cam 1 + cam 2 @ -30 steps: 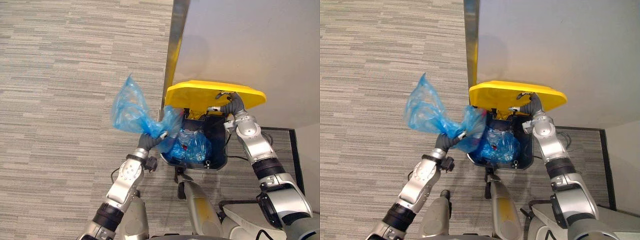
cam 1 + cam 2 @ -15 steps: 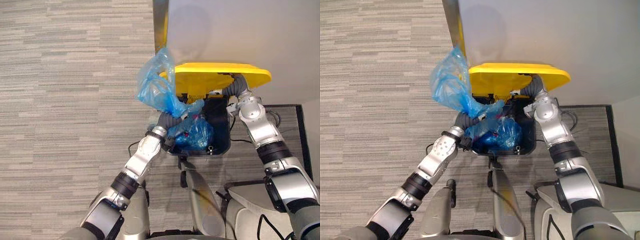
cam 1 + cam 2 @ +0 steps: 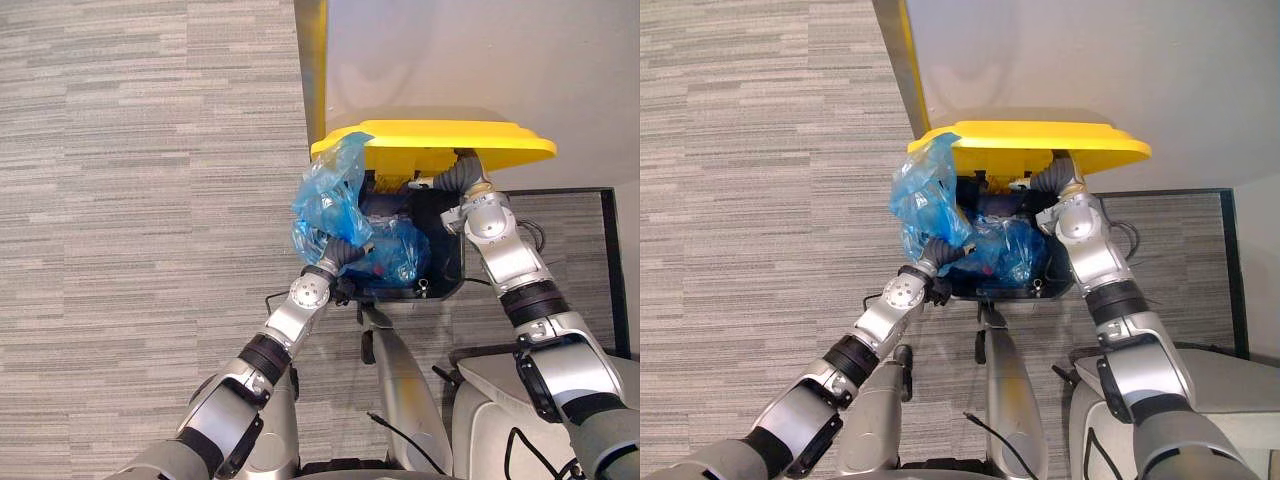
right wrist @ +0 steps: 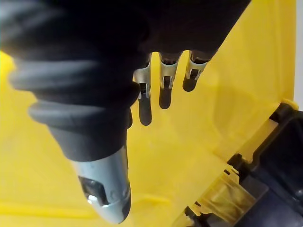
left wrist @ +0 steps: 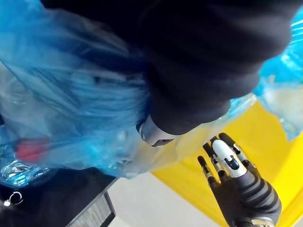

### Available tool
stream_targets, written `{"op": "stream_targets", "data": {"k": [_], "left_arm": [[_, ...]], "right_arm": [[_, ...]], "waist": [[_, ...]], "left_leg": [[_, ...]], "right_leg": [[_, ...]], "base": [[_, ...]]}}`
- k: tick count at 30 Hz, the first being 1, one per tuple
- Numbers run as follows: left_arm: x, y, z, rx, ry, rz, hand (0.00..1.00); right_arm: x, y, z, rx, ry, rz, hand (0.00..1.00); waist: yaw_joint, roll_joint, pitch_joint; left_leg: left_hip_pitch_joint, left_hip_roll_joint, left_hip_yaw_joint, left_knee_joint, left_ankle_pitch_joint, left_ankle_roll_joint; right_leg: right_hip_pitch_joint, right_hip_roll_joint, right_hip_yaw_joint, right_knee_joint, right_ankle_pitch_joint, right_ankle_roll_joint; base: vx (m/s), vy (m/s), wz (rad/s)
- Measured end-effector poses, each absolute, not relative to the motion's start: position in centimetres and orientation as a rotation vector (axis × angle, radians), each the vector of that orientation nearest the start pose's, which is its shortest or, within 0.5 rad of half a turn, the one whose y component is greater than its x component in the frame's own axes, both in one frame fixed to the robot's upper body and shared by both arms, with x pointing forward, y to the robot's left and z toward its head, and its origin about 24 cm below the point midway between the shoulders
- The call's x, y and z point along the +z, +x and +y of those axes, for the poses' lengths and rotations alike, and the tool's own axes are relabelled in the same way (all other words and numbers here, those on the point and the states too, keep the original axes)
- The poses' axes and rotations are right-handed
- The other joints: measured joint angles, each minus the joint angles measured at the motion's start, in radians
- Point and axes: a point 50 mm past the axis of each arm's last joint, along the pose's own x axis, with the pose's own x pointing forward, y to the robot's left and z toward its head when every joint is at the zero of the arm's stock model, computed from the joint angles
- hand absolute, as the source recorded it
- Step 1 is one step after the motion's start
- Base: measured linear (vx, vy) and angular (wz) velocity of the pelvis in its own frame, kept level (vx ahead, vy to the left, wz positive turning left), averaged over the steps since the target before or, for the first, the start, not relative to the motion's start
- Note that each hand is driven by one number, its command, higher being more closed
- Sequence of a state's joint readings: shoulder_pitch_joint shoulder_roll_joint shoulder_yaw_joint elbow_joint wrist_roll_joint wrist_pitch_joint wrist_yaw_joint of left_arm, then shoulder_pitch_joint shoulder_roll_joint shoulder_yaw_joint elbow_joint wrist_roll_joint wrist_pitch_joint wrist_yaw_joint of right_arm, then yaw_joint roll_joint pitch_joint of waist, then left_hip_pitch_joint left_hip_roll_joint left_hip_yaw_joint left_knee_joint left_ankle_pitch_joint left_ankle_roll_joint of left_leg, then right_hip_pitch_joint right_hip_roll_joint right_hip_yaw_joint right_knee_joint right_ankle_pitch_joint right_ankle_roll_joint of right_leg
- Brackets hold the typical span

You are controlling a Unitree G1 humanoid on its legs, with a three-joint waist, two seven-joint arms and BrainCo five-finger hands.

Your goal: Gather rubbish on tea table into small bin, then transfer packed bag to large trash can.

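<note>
Holds the blue bag (image 3: 333,200) now at the left rim of the large trash can (image 3: 447,268), no longer out over the grey carpet (image 3: 150,200) as a second ago. Brings it in closer than half a second ago too, with its puffed top just under the left corner of the yellow lid (image 3: 450,140). Keeps that lid propped up as before.

Inside the dark can, shows more blue plastic (image 3: 402,256) with something red in it, just beside the held bag and touching it. Behind the can, a pale wall (image 3: 480,50) with a yellow-edged corner strip (image 3: 310,60) running up from the lid. Leaves the can's mouth open, though the bag's lower bulge hides the left rim.

Reaches up from the lower left with the left arm, left hand (image 3: 343,256) clenched round the bag's gathered neck, thumb pressed into the plastic. Stretches the right arm up along the can's right side, right hand (image 4: 164,94) with fingers straight and side by side against the lid's underside, holding nothing.
</note>
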State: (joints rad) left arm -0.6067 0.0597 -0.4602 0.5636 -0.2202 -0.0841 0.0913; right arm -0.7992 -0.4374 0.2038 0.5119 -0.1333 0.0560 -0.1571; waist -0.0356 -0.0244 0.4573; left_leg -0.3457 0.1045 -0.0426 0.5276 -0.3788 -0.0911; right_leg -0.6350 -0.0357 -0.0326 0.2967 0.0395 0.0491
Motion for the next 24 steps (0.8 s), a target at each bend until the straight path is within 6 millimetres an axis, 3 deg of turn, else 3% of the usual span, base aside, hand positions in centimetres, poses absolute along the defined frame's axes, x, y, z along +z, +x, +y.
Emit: {"op": "stream_targets", "data": {"k": [13, 24], "left_arm": [[11.1, 33.7, 0.0, -0.488, 0.071, -0.152, 1.00], [12.4, 32.6, -3.2, -0.571, 0.044, -0.186, 1.00]], "right_arm": [[19.6, 37.9, -16.9, -0.106, -0.590, -0.328, 0.00], [20.8, 37.4, -15.8, -0.104, -0.557, -0.401, 0.00]], "waist": [[0.005, 0.000, 0.000], [-0.001, 0.000, 0.000]], "left_leg": [[-0.028, 0.000, 0.007, 0.004, -0.002, -0.001], [-0.028, 0.001, 0.022, 0.002, -0.002, -0.001]], "right_leg": [[-0.033, -0.003, 0.003, 0.015, -0.002, 0.000], [-0.040, 0.000, 0.015, 0.014, -0.002, 0.000]], "base": [[0.03, -0.019, 0.00], [0.02, -0.022, -0.03]]}}
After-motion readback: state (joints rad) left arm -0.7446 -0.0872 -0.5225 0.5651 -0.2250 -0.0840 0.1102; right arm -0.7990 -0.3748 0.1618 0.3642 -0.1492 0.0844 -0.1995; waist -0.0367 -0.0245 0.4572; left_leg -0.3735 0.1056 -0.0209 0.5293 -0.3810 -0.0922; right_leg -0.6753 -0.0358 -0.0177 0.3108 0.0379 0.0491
